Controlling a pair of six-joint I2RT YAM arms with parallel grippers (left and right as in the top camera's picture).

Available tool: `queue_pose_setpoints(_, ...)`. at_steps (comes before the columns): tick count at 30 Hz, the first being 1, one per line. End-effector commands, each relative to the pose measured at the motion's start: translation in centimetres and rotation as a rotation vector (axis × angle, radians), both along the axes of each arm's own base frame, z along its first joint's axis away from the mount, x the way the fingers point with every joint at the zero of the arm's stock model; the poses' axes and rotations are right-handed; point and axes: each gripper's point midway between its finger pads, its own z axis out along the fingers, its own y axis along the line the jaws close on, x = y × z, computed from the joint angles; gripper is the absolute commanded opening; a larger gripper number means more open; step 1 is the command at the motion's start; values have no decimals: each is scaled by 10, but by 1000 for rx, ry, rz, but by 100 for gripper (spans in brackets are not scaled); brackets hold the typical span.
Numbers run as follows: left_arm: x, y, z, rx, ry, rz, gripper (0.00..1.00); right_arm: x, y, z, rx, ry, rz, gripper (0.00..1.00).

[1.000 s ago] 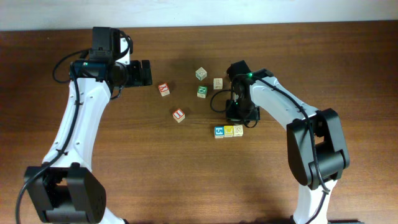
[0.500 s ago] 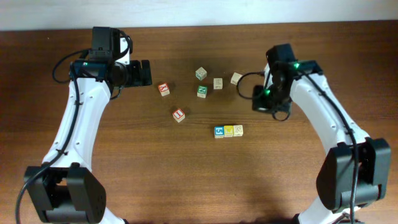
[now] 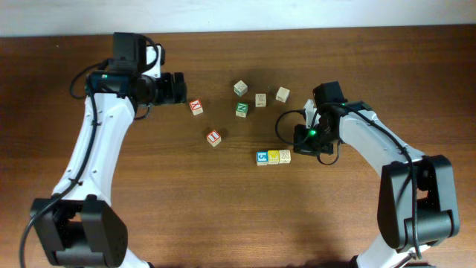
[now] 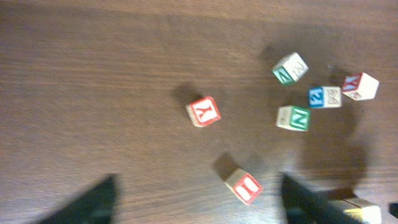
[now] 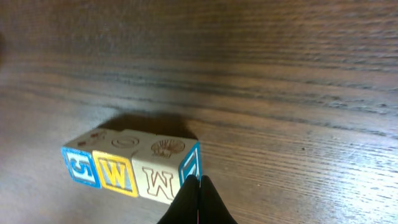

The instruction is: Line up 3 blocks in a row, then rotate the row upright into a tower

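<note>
Overhead view: a dark brown wooden table (image 3: 223, 216) fills the picture, with two white-and-black robot arms reaching in from the bottom edge. The left arm (image 3: 93, 149) extends toward the far left part of the table. The right arm (image 3: 375, 141) bends inward toward the middle.

The left gripper (image 4: 199, 208) shows in its wrist view as two dark fingers standing wide apart (nothing lies between them) over wood with loose cubes on it. The right gripper (image 5: 198, 190) has its fingertips pressed together and holds nothing. The tips sit just at the right end of a row of three small wooden alphabet cubes; whether they touch it cannot be told.

That row lies a little right of the table's centre, the cubes touching side by side: the blue-faced cube (image 3: 262, 158) on the left, the yellow-faced cube (image 3: 273, 157) in the middle, the pale cream cube (image 3: 285, 155) on the right.

Farther back, apart from the row, lie six loose cubes: two red-lettered cubes (image 3: 195, 107) (image 3: 213, 138), two green-lettered cubes (image 3: 242, 109) (image 3: 240, 88) and two pale cubes (image 3: 261, 100) (image 3: 282, 94).
</note>
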Motion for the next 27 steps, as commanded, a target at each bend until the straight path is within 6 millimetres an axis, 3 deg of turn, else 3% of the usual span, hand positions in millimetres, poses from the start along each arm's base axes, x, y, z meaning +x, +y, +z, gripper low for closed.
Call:
queue_pose_setpoints(1,-7,-34,-28,-94,132,61,0,0,-7,-6,-25,16,-45,4)
queue_pose_setpoints(5,-38,-100,-63,-179,309,-74,0,-3,-8,-12,-5,40,-58,4)
queue_pose_setpoints(9,-55,-140,-94,-148,374,-185,0,-3,-3,-14,101,36,-70,4)
queue_pose_setpoints(18,-83,-184,-138,-106,478,-257,0,0,-1,-17,117,34,-103,4)
queue_pose_setpoints(27,-104,-192,-153,-52,549,-182,0,-1,-1,-18,117,39,-102,4)
